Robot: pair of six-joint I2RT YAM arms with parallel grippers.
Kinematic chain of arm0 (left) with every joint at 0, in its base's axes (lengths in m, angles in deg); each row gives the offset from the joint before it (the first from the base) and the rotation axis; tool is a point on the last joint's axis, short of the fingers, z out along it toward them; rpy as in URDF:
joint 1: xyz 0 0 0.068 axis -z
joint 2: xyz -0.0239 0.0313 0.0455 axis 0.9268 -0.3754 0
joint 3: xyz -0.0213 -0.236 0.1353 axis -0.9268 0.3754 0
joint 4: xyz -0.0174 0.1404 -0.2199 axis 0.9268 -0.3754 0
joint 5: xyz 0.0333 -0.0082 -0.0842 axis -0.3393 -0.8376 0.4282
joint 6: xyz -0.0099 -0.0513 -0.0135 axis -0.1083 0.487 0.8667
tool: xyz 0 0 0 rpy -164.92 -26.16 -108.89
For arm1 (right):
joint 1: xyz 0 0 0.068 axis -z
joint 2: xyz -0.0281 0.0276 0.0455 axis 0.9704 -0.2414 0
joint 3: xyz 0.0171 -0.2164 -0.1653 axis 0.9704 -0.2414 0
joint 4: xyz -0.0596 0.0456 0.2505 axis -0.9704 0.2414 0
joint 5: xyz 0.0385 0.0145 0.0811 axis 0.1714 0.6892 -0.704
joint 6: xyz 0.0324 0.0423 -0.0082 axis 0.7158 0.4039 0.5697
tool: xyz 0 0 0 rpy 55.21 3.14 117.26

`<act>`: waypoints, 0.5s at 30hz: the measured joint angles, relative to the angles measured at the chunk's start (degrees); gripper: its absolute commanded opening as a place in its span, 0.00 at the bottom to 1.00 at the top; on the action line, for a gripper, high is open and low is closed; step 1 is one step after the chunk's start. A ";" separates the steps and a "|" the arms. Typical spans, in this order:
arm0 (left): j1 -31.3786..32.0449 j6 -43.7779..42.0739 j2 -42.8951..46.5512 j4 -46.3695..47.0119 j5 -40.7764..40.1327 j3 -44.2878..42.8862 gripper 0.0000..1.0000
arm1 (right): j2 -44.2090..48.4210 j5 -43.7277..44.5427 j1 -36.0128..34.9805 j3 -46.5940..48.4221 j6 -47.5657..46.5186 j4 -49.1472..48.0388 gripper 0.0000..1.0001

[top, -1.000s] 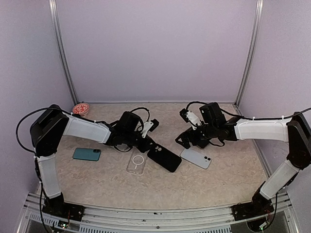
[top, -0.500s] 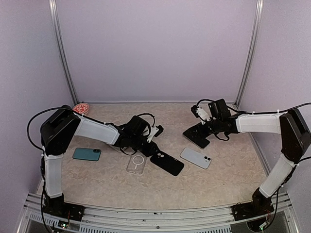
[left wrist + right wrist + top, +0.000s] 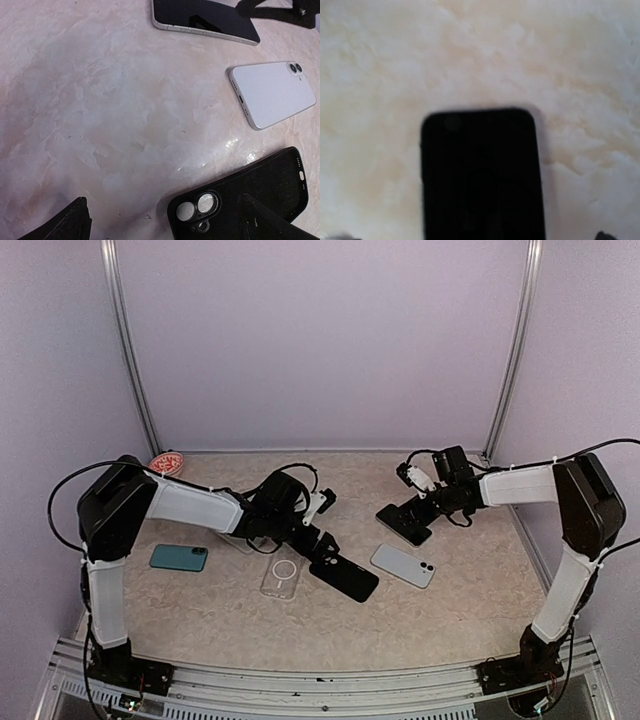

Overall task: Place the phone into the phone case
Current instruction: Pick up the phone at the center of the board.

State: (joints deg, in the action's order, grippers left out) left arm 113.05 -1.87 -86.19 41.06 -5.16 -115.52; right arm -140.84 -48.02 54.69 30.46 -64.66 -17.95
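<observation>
The top view looks down from high at the near edge over the whole marbled beige bench (image 3: pixel 450 620). The left wrist view skims it low. The right wrist view hangs close and blurred. Both wrist views share the glossy black-screened phone (image 3: pixel 205 20) (image 3: pixel 480 175).

Pale lilac walls (image 3: pixel 320 340) close in three sides, with slim metal posts (image 3: pixel 130 350) standing at the two back corners. The tabletop (image 3: pixel 450 610) is beige marbled stone, softly lit. A ribbed aluminium rail (image 3: pixel 320 685) runs along its near edge.

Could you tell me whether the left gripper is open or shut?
Open. The left gripper shows its fingers wide apart in the wrist view, with the black case lying beneath.
</observation>
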 measured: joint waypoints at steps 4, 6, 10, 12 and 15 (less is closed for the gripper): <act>0.00 0.07 4.70 -0.02 -1.31 0.59 0.99 | -2.80 0.07 0.48 0.13 -1.84 0.20 1.00; 0.00 0.31 8.00 1.01 -2.36 1.99 0.99 | -3.93 0.07 0.48 0.20 -2.49 0.35 0.99; 0.00 0.63 15.74 5.11 -3.08 7.37 0.99 | -5.33 0.00 0.50 0.20 -3.48 0.66 0.99; 0.00 0.66 20.15 7.82 -3.19 10.75 0.99 | -5.70 -0.13 0.52 0.20 -3.91 0.63 0.99; 0.00 1.05 25.07 10.86 -4.48 13.51 0.99 | -6.40 -0.37 0.59 0.20 -4.39 0.55 1.00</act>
State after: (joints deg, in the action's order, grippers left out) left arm 113.05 -0.83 -61.12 51.92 -9.64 -102.01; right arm -147.24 -48.39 55.28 30.66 -69.05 -17.40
